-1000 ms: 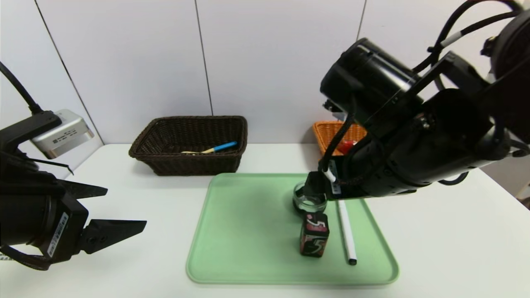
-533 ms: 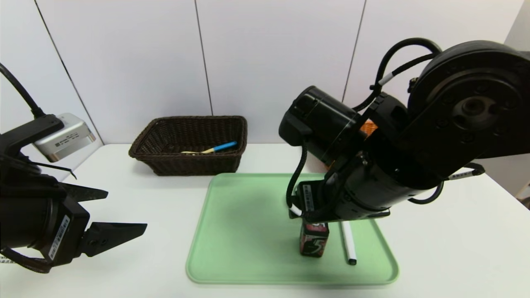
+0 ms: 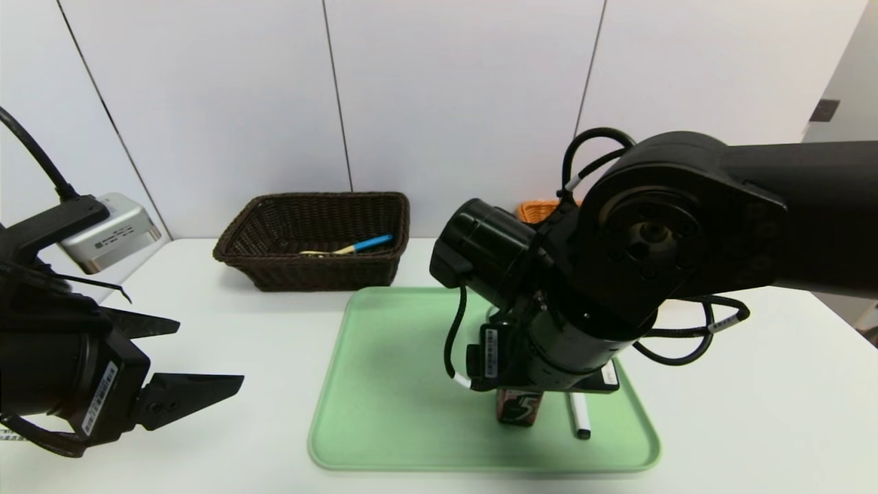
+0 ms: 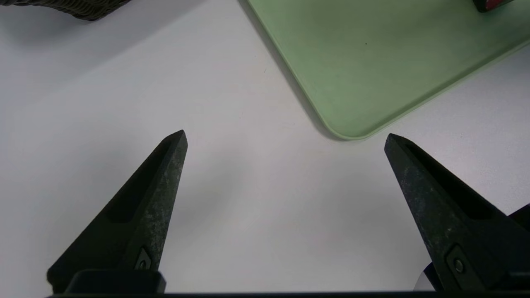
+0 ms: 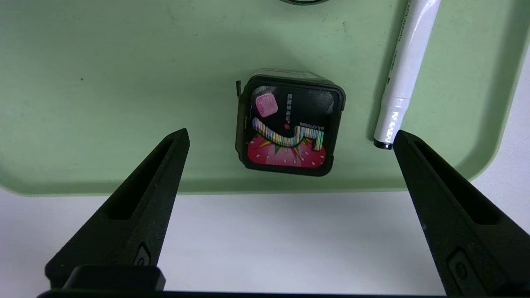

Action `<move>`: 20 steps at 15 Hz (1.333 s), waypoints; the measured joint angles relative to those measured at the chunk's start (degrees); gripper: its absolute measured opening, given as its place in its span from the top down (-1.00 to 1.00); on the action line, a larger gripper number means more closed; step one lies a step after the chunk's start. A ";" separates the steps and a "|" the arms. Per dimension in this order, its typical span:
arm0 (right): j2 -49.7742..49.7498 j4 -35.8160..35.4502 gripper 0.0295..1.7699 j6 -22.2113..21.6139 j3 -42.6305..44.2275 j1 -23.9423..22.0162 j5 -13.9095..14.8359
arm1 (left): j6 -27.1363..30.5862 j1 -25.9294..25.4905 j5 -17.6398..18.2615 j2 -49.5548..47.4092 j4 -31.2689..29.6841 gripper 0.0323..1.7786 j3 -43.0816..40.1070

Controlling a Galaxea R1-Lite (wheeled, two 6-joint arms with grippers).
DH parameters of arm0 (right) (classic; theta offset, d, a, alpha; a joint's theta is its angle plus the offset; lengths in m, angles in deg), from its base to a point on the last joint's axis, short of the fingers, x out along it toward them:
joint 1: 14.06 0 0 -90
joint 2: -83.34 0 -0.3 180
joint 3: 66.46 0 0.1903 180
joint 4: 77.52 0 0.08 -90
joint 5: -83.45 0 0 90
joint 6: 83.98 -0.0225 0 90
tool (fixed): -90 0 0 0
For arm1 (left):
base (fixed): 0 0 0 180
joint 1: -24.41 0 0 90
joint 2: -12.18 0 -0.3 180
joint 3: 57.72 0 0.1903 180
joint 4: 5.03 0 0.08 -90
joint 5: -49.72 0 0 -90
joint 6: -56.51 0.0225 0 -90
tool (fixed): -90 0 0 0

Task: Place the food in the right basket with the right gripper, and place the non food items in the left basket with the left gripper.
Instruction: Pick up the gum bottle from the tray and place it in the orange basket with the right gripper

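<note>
The right gripper (image 5: 290,136) hangs over the lower right part of the green tray (image 3: 398,384), its two black fingers (image 5: 136,198) spread wide and holding nothing. Between them, seen from above, stands one dark gum box (image 5: 290,124); its top reads "WRIGLEY'S" beside a striped figure 5, a pink cube and a red strawberry. In the head view only the lower part of this box (image 3: 519,406) shows beneath the right arm. Just beside the box on the tray lies one white marker (image 5: 403,70) with a black tip; the lettering along its barrel is too small to read. A dark round rim shows at the top edge of the right wrist view; what it belongs to cannot be told.

The left gripper (image 3: 171,357) hovers at the lower left of the head view, over the white table (image 3: 226,329) and apart from the tray, its two fingers (image 4: 140,207) likewise wide apart and empty.

Two baskets stand at the back of the table: one dark brown basket (image 3: 315,237) left of centre, holding a blue-ended stick (image 3: 353,245), and one orange basket (image 3: 538,209), largely hidden behind the right arm.
</note>
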 joint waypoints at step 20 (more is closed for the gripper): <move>2.26 0.09 0.16 0.96 0.21 -0.26 -0.30 | 0.26 0.00 -0.02 -0.05 -2.79 -0.90 -1.68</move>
